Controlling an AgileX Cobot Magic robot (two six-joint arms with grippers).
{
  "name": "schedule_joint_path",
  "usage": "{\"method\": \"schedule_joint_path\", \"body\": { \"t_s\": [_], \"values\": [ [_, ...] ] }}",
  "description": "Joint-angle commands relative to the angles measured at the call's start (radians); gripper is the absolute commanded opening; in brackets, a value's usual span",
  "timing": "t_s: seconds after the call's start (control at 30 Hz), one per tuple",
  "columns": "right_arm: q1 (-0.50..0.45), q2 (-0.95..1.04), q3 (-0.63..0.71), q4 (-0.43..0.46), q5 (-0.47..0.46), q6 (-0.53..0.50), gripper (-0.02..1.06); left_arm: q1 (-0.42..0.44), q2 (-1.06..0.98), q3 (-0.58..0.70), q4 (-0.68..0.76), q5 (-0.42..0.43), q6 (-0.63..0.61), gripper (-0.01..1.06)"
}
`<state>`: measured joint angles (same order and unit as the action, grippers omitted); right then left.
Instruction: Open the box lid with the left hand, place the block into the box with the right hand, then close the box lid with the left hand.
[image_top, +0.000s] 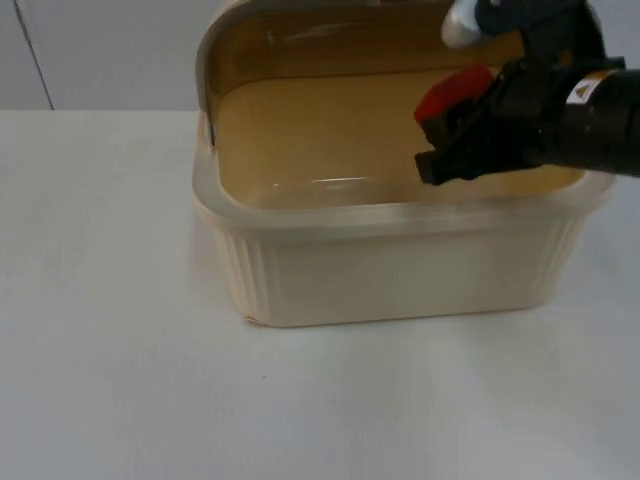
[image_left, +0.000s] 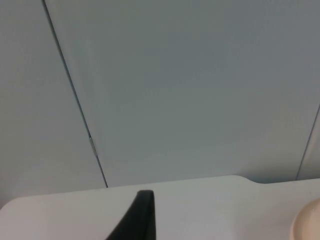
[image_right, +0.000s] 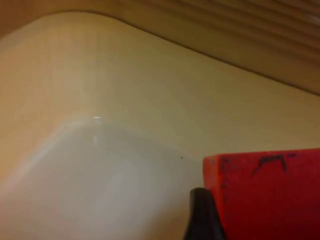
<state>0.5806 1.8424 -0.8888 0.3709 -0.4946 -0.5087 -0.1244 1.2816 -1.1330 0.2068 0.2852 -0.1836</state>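
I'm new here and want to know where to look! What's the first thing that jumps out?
The bright red block, gripped by the right gripper over the open cream box in the middle of the white table. The box's lid stands up at the back. The left gripper waits high up, pointing towards the grey wall.

White table top (image_top: 120, 380) spans foreground, smooth, matte, evenly lit, soft shadow near middle. Grey partition wall (image_top: 110, 50) closes far edge, thin dark vertical seam near left. Left wrist view: same grey wall (image_left: 190, 90) in flat panels, dark seams between them, pale table edge (image_left: 210, 187) meeting its base.
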Motion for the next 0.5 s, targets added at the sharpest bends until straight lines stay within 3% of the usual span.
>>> {"method": "schedule_joint_path", "body": {
  "t_s": [0.0, 0.1, 0.23, 0.27, 0.37, 0.47],
  "values": [
    [-0.004, 0.022, -0.022, 0.000, -0.055, -0.004, 0.04, -0.005, -0.003, 0.000, 0.005, -0.005, -0.008, 1.04],
    [-0.004, 0.049, -0.058, 0.000, -0.048, -0.004, 0.15, -0.005, -0.003, 0.000, 0.005, -0.005, -0.008, 1.04],
    [-0.004, 0.089, -0.144, 0.000, 0.024, 0.007, 0.51, -0.005, -0.003, 0.000, 0.010, 0.015, -0.008, 1.04],
    [-0.004, 0.089, -0.144, 0.000, 0.024, 0.007, 0.51, -0.005, -0.003, 0.000, 0.010, 0.015, -0.008, 1.04],
    [-0.004, 0.096, -0.184, -0.002, 0.076, 0.007, 0.83, -0.005, -0.003, 0.002, 0.017, 0.023, -0.008, 1.04],
    [-0.004, 0.096, -0.192, -0.002, 0.118, 0.007, 0.92, -0.005, -0.003, 0.002, 0.019, 0.023, -0.008, 1.04]
  ]
}}
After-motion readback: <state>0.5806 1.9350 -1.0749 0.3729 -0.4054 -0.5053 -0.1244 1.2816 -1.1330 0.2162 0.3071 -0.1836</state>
